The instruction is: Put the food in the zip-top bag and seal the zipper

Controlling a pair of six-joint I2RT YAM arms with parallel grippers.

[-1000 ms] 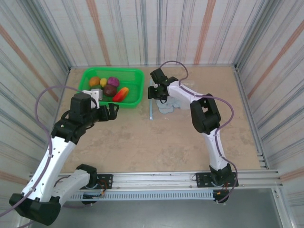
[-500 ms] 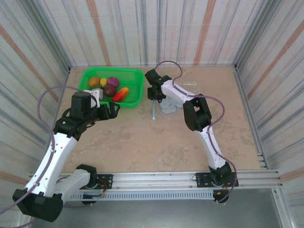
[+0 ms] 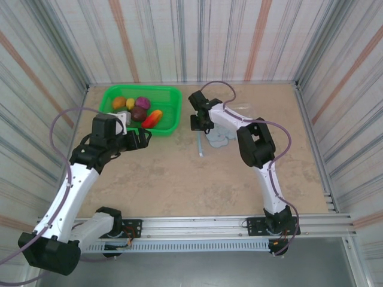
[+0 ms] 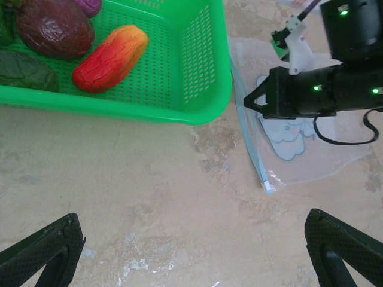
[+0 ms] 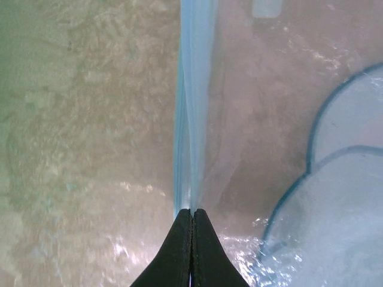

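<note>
Dragged a bit toward 5 o'clock since a second ago, the floppy, slippery zip-top bag (image 4: 287, 146) is lying well to the right of the wide-open left gripper (image 4: 191, 251), the right gripper (image 5: 191, 210) is pinching its stiffer zipper (image 5: 190, 119), probably the best hold, and the food (image 4: 111, 57) is waiting in the basket (image 4: 203, 72) at its 10 o'clock.

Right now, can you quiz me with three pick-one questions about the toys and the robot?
1. Where is the toy food?
A) in the bag
B) in the basket
C) on a plate

2. What colour is the zipper?
A) light blue
B) red
C) black

3. How is the right pincer?
A) wide open
B) holding a fruit
C) shut on the zipper

Answers:
1 B, the fruits all sit inside the green basket.
2 A, the strip along the bag's edge looks pale blue.
3 C, the right wrist view shows it closed tight on that strip.
</note>
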